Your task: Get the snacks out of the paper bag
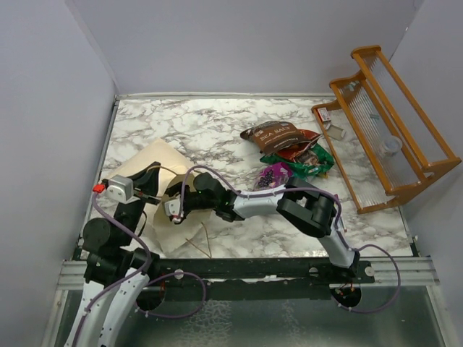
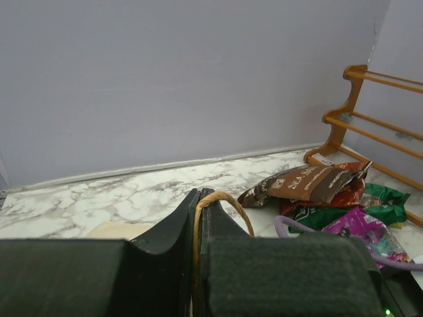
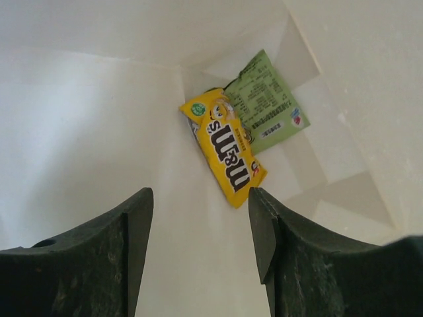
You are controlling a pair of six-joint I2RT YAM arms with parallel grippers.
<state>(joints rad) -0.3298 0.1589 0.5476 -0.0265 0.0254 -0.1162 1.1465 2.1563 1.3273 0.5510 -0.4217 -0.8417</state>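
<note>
The beige paper bag (image 1: 155,163) lies on its side at the left of the marble table. My left gripper (image 2: 197,198) is shut on its twisted cord handle (image 2: 228,201). My right gripper (image 3: 201,221) is open and empty, reaching inside the bag; its fingers are hidden in the top view. Ahead of it, at the bag's bottom, lie a yellow M&M's packet (image 3: 226,155) and a light green packet (image 3: 264,105), partly under it. Outside lie the brown Sea Salt bag (image 1: 271,134), a red bag (image 1: 304,148), green bags (image 1: 315,165) and a purple packet (image 1: 273,175).
A wooden rack (image 1: 391,123) stands at the right edge of the table, with a clear cup (image 1: 391,144) in it. Grey walls close the left, back and right. The right arm (image 1: 311,206) stretches across the table's front towards the bag.
</note>
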